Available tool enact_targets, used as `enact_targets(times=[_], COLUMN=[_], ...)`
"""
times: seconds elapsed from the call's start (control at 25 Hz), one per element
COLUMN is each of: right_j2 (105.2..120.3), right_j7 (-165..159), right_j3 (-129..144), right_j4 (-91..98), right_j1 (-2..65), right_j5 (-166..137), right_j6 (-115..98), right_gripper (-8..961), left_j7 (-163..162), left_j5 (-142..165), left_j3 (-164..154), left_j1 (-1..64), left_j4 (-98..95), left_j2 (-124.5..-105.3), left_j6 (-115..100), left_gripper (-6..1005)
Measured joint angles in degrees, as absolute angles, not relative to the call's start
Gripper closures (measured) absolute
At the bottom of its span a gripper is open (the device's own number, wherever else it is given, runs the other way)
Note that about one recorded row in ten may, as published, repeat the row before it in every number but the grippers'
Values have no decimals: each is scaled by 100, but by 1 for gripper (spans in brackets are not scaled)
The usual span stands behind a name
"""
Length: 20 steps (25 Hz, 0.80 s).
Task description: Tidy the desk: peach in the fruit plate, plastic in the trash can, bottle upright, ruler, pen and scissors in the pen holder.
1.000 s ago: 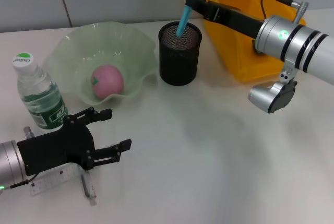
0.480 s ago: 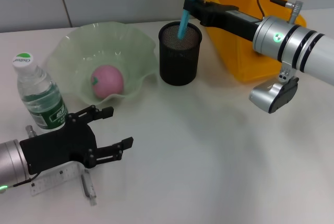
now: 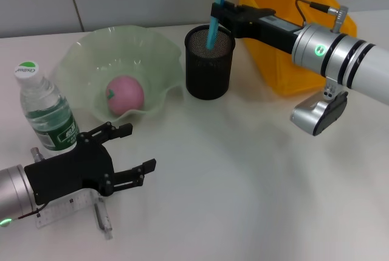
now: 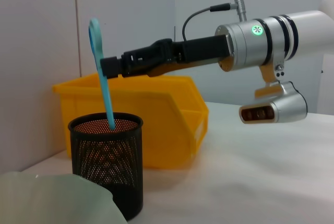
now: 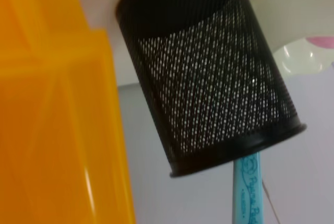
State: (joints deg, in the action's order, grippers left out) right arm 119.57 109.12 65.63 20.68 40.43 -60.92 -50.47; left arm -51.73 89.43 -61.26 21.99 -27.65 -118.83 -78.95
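Right gripper (image 3: pixel 220 11) pinches the blue-handled scissors (image 3: pixel 216 6) — blades down inside the black mesh pen holder (image 3: pixel 209 61), probably not touching bottom. Left gripper (image 3: pixel 124 159), fingers spread, hovers above the clear plastic ruler (image 3: pixel 64 208) — near the upright water bottle (image 3: pixel 45 112).
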Motion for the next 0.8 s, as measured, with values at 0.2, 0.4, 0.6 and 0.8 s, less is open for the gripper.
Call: enact_targets(times=[0.2,0.4,0.6,0.8], right_j2=[11976,11988,11988,11976], right_j7=[10841,10920,10896,10201], right_j3=[6626,6834,6875,6873], right_j4=[1886,1850,1847,1883], right_j1=[4102,4113,4065,3970], right_j5=[-5735,-5460,-5445,-4881], right_j6=[-5003,-5008,-5109,-5566], right_gripper=[709,694,661,642], left_j7=[-5137,-5110,-5067,-5054], left_j5=[8898,8867,8847,8797], left_j3=[-6121,-6117,-6117,-6117], left_j1=[2199,2197,2196,2194], left_j4=[-2760,-2760,-2759,-2759], left_j2=[-11883,-11883,-11882,-11882], left_j6=[-7896,-7894,-7891,-7895], left_gripper=[136,136,135,136])
